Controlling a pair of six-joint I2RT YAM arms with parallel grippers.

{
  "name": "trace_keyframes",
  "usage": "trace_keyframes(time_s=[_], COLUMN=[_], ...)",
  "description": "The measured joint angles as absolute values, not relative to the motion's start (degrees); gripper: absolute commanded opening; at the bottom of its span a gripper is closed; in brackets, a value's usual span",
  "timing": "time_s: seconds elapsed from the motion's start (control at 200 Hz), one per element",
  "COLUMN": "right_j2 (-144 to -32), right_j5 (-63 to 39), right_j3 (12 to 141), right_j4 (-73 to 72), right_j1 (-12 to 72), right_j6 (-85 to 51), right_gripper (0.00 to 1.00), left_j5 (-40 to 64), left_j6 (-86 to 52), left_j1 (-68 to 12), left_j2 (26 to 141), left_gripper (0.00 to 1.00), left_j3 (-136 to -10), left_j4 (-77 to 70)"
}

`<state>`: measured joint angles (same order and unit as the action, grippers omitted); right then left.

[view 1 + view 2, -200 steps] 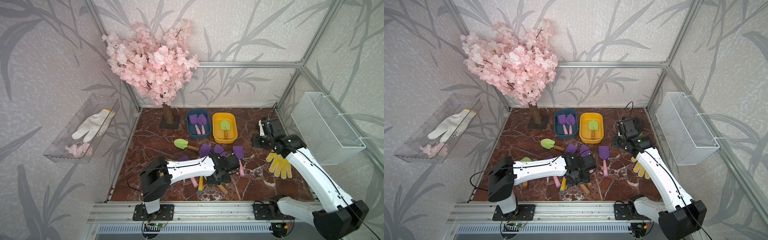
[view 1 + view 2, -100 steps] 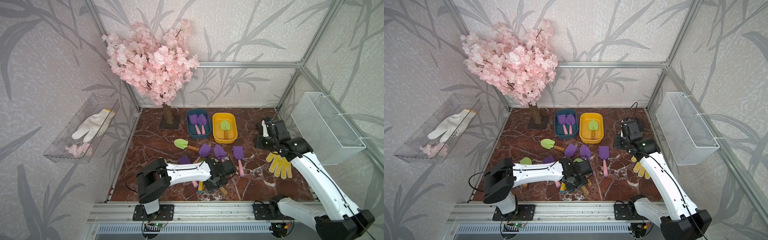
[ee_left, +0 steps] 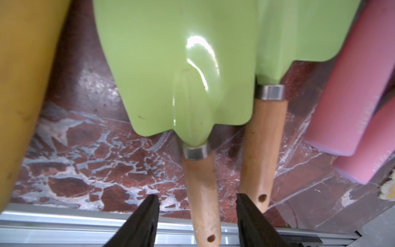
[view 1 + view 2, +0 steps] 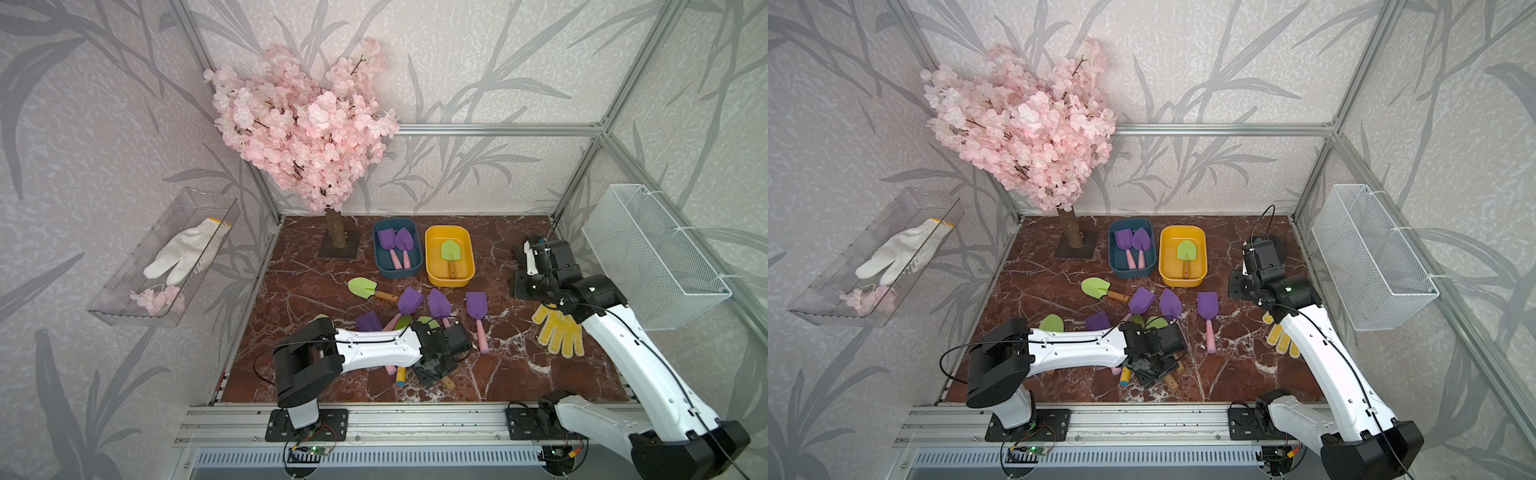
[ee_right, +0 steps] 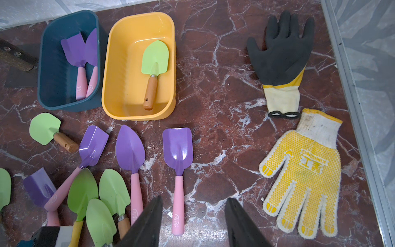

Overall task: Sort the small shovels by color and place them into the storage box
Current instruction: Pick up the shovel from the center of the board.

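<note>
Straddling green shovel handle | left fingers parted, seemingly not touching | right fingers parted, empty

Red marble tabletop: loose shovels, blue bin, yellow bin, gloves.

Sort status: three boxed, rest loose.
Purple pair, pink handles, side by side in the blue box, blades toward the back wall; green shovel, wooden handle, flat in the yellow box. On the table: lone green shovel near the blue box, purple row of three in front of the boxes, overlapping pile of green and purple ones, including a yellow-handled shovel.
</note>
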<state>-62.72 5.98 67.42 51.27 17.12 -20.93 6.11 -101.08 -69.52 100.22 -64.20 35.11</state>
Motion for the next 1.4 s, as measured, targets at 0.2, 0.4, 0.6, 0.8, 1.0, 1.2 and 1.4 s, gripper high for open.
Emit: trace_keyframes(time_s=[0.2,0.4,0.6,0.8,1.0,1.2,1.4], right_j2=[-62.72,-62.72,-62.72,-62.72,-62.72,-62.72,-62.72], right_j5=[5.96,5.98,5.98,5.96,5.93,5.96,5.96], right_j3=[67.4,67.37,67.35,67.31,67.2,66.72,66.57], right_j4=[51.27,51.27,51.27,51.27,51.24,51.18,51.13], right_j1=[17.02,16.84,16.8,16.75,16.64,16.53,16.47], right_j6=[-20.91,-20.91,-20.88,-20.86,-20.75,-20.69,-20.67], right_gripper=[0.52,0.52,0.53,0.52,0.53,0.53,0.53], left_j5=[6.15,6.57,7.18,7.7,8.21,8.8,9.21], left_j6=[-102.26,-102.63,-102.69,-103.07,-103.98,-104.25,-104.62], left_j1=[-69.76,-69.76,-69.76,-69.76,-69.76,-69.76,-69.73], left_j2=[99.79,99.79,99.79,99.81,99.81,99.81,99.83], left_gripper=[0.6,0.6,0.57,0.54,0.53,0.51,0.49], left_j3=[-63.11,-63.11,-63.11,-62.85,-61.08,-60.86,-60.86], left_j4=[34.33,32.86,31.75,30.63,29.43,28.71,28.05])
